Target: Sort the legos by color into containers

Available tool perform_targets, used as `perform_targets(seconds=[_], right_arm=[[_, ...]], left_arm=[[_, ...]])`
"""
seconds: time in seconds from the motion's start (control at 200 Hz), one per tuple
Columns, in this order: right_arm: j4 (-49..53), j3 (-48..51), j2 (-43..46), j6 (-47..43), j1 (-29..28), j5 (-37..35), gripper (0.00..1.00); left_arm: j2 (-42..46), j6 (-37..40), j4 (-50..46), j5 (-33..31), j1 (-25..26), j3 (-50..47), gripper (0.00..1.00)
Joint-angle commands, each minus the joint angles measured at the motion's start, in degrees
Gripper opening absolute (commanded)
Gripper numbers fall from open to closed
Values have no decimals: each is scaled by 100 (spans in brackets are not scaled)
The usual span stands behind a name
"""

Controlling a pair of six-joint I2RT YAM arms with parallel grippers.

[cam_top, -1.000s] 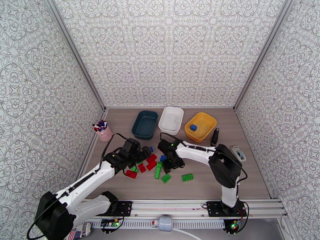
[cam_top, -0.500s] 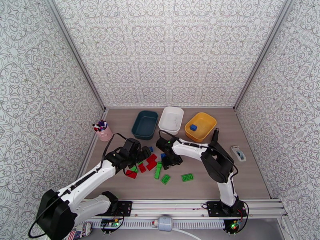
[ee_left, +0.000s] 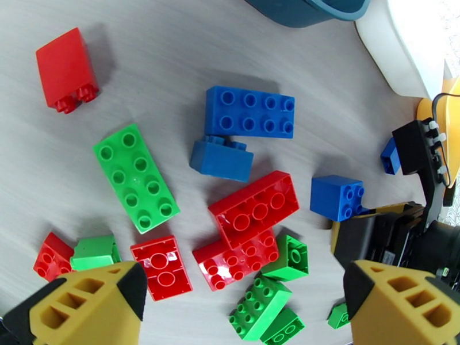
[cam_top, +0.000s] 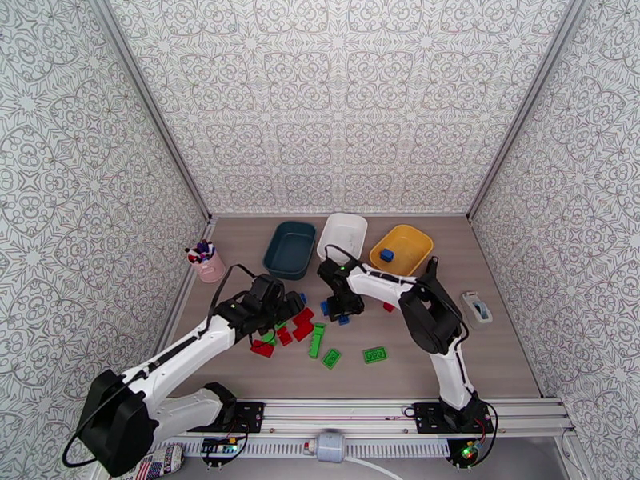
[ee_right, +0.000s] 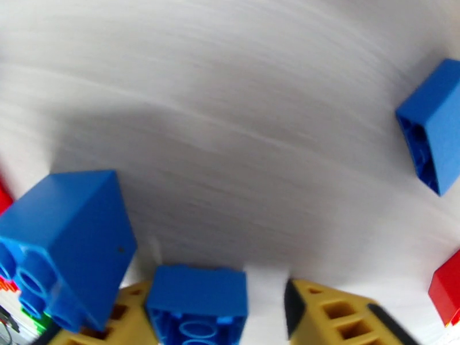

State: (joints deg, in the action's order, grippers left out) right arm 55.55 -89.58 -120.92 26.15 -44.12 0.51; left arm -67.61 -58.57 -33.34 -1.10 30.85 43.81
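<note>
Your right pincer [ee_right: 215,290] straddled a blue brick [ee_right: 195,299], jaws apart and unclamped; next, I judged, you had to close, then lift toward the yellow tray [cam_top: 408,238].

Pink pen cup [cam_top: 211,267]; small white-blue device [cam_top: 478,307], perhaps tape.

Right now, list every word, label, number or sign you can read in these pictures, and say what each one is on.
Nothing here can be read as text.
red brick: studs seen close up, no lettering legible on them.
small device at the table's right side: any label is too small to read.
flag-patterned item below the rail, near left: stars and stripes, no words legible.
</note>
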Motion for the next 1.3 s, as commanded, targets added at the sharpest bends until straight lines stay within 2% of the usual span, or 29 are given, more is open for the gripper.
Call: perform_targets(seconds=[0.0,0.155,0.36,0.64,0.765,0.895,1.065,1.295], right_arm=[[-17,-69,-56,11,78,208,44],[-175,195,267,194,263,338,34],[-437,651,1111,448,809,695,31],[-442,689,2044,666,2201,1059,31],[-414,493,2047,824,2965,1302,31],[-438,235,1812,974,3563,1566,31],[-409,-106,1398,1032,3896,1776,36],[-330,-444,1092,1017,3955,1812,54]], left_arm=[[-200,105,144,174,20,308,96],[-586,272,314,372,129,597,96],[-1457,747,518,729,388,1414,99],[-3092,1508,507,1461,707,3315,99],[-3821,1788,229,1778,858,4332,99],[-4279,1959,-54,1807,986,5141,99],[-4488,2120,-365,1628,1122,5612,99],[-4004,1919,-126,1360,1053,4874,99]])
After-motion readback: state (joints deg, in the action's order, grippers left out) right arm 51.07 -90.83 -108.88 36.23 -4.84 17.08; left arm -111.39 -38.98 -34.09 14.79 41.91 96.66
